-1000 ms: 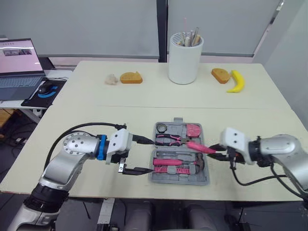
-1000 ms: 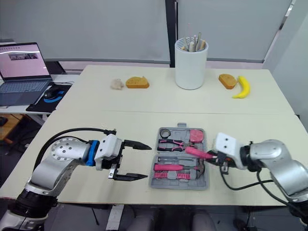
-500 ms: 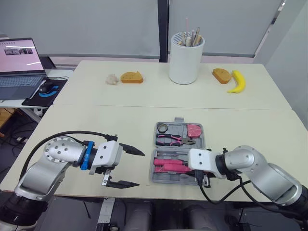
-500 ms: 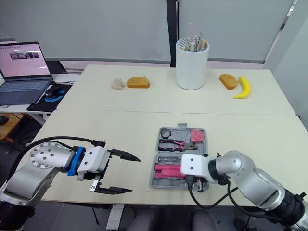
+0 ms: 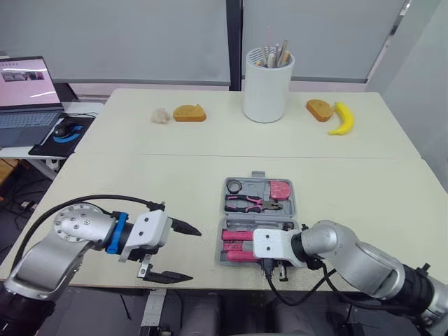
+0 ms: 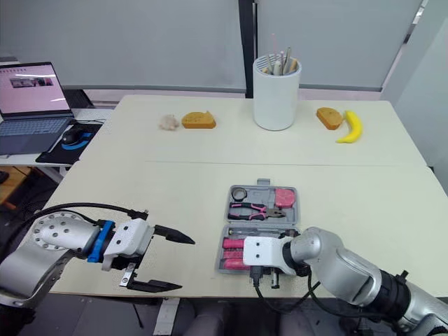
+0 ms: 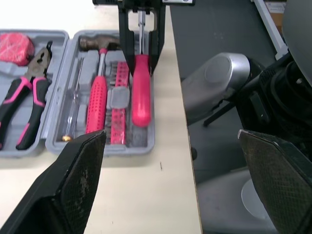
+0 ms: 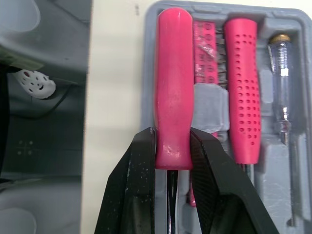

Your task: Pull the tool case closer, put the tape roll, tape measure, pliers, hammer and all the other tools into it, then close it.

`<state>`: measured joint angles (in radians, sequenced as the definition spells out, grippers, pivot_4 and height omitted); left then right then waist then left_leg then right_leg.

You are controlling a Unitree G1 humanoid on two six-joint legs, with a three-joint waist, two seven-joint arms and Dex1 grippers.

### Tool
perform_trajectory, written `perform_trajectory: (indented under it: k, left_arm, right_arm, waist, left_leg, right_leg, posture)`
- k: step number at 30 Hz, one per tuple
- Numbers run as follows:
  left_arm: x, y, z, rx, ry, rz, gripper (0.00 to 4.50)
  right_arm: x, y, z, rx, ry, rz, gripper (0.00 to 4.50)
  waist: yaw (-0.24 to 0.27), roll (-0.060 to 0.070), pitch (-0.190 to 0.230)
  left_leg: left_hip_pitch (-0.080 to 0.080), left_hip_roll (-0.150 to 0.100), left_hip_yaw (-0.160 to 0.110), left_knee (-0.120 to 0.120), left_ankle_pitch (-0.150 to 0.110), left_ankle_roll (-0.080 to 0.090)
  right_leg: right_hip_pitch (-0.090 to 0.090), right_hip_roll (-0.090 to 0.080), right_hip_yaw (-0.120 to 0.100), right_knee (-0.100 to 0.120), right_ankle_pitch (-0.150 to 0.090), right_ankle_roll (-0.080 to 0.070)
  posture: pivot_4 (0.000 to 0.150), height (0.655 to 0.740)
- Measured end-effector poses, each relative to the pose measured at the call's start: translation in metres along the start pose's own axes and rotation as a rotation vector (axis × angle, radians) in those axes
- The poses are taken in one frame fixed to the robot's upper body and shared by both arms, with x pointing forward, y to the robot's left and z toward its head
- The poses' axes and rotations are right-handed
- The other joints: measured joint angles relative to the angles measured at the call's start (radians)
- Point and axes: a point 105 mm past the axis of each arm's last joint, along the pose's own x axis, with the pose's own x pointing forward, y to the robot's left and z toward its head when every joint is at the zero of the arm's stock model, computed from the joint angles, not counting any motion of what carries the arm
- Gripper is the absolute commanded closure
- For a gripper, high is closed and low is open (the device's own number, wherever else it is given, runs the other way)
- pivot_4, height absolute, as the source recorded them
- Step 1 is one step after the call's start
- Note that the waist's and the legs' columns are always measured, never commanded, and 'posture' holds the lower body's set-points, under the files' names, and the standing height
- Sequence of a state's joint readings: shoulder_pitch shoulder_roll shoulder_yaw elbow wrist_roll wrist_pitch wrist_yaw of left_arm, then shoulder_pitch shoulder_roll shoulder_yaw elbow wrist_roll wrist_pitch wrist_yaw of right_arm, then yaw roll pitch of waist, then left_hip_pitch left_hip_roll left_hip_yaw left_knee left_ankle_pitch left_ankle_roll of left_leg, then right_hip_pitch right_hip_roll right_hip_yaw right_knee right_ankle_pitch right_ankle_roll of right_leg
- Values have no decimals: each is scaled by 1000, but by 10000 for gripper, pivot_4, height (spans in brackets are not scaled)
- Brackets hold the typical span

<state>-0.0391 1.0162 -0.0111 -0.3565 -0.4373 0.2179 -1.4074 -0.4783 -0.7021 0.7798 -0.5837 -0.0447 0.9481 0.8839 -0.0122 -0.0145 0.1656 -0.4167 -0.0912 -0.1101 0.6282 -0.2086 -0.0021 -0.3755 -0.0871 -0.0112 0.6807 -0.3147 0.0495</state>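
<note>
Head view first: the tool case [image 5: 259, 218] lies open on the table [image 5: 140, 182] close to the near edge, between my two arms. Tape roll [image 5: 234, 185], tape measure [image 5: 281, 190] and pliers [image 5: 245, 203] sit in the far half. My right pincer [image 5: 275, 273] is at the near half, clamped on a red screwdriver [image 8: 173, 83]. My left pincer [image 5: 196, 255] hovers left of the case, apart from it, jaws spread wide, nothing in them. Left wrist view: the hammer [image 7: 97, 105] lies in its slot, a pink bit strip [image 7: 119, 97] just beside it, and the screwdriver handle is over the outermost slot on the table-edge side with the right pincer's fingers either side. Right wrist view: both fingers pinch the handle near its shaft end, and the handle is lined up inside the case rim. I can't tell if it is seated or just above. I judge the step to be placing the screwdriver, late in the packing. Next I'd open the right pincer, back straight out without dragging the handle, then fold the case shut, with the left pincer likely steadying it.
</note>
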Motion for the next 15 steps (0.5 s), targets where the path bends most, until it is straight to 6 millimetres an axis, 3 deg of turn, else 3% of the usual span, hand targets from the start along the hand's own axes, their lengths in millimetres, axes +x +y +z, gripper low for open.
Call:
perform_trajectory:
  k: [6, 15]
  left_arm:
    - [-4, -9, -11, -61, 33, -4, 0]
    - [-4, -6, -12, -67, 33, 23, 0]
  right_arm:
    - [14, 2, 2, -15, 0, 17, 38059]
    - [18, -2, -4, -50, 14, 13, 38059]
  waist:
    - [-5, 0, 0]
    - [-7, 0, 0]
  left_leg:
    - [0, 0, 0, 0, 0, 0]
    - [0, 0, 0, 0, 0, 0]
  right_leg:
    - [0, 0, 0, 0, 0, 0]
    - [0, 0, 0, 0, 0, 0]
  posture:
    - [1500, 7400]
    - [1500, 7400]
